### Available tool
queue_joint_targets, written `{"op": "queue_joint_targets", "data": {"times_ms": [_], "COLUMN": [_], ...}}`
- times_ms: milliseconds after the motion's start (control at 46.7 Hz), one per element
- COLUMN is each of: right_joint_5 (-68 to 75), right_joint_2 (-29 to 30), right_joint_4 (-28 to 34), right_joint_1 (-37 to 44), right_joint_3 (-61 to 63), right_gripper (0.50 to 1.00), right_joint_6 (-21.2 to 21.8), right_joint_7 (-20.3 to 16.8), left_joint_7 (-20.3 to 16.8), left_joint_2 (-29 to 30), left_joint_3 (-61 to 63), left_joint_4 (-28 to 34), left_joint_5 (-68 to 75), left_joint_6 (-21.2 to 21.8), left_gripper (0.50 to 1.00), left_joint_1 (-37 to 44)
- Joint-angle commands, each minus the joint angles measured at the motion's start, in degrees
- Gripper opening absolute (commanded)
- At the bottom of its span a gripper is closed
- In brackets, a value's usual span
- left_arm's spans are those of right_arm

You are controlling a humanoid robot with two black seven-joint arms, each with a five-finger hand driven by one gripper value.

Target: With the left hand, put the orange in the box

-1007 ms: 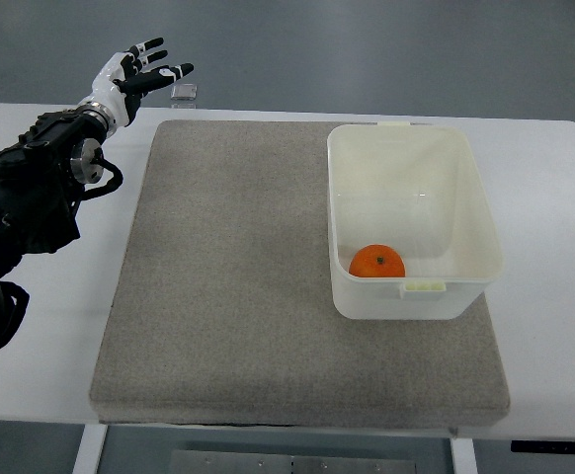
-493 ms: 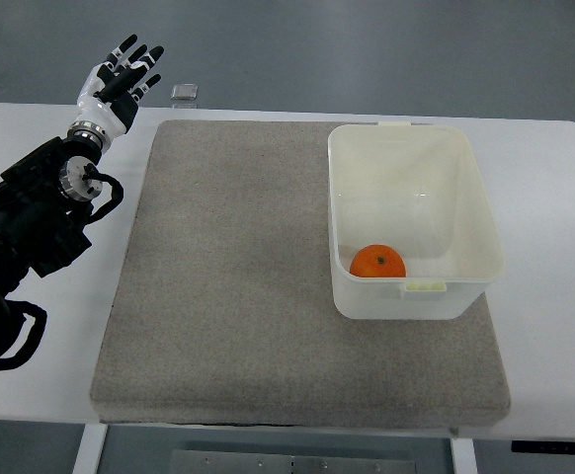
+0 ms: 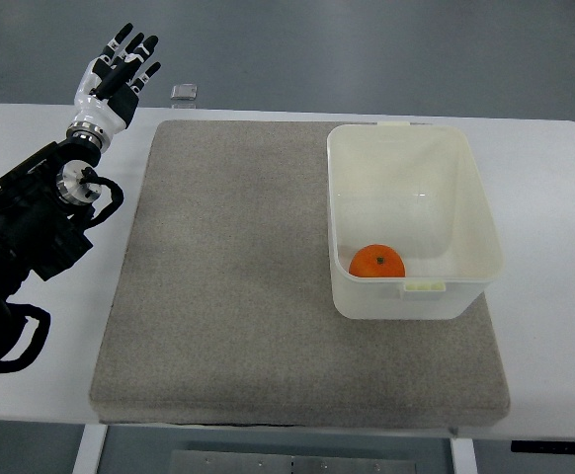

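A steep downward view of a white counter (image 3: 554,326); a large grey, felt-like mat (image 3: 238,286) covers most of its middle. A white, slightly translucent plastic box (image 3: 411,133) stands upright on the right half of the mat, its open top facing the camera; small tabs jut from its near and far rims. The orange (image 3: 376,263) lies inside the box, on its floor, against the near wall and toward the near-left corner; a small dark stem spot shows on its top.

The left arm (image 3: 31,227), black and bulky with looping cables, enters from the picture's left edge and slants toward the far-left corner of the counter. At its end is the left hand (image 3: 110,79), white with dark fingertips, raised over the counter's far edge, just beyond the mat's far-left corner. Its fingers (image 3: 135,43) are stretched out and slightly fanned, pointing away from the camera and a little to the right; the hand is fully spread and holds nothing. The hand is well apart from the box and the orange, with about half the width of the mat between them.

A small clear object (image 3: 183,93), too small to identify, sits at the counter's far edge, near the hand on its right; grey floor shows beyond the counter.
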Motion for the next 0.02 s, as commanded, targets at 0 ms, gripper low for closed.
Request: {"op": "queue_joint_targets", "data": {"times_ms": [0], "right_joint_5": [-0.3], "right_joint_2": [0.0], "right_joint_4": [0.0], "right_joint_1": [0.0], "right_joint_3": [-0.2], "right_gripper": [0.926], "right_joint_6": [0.3], "right_joint_7": [-0.2], "left_joint_7": [-0.1], "left_joint_2": [0.0], "left_joint_3": [-0.1], "left_joint_4": [0.1], "left_joint_5": [0.0], "left_joint_6": [0.1], "left_gripper": [0.913], "left_joint_1": [0.1]}}
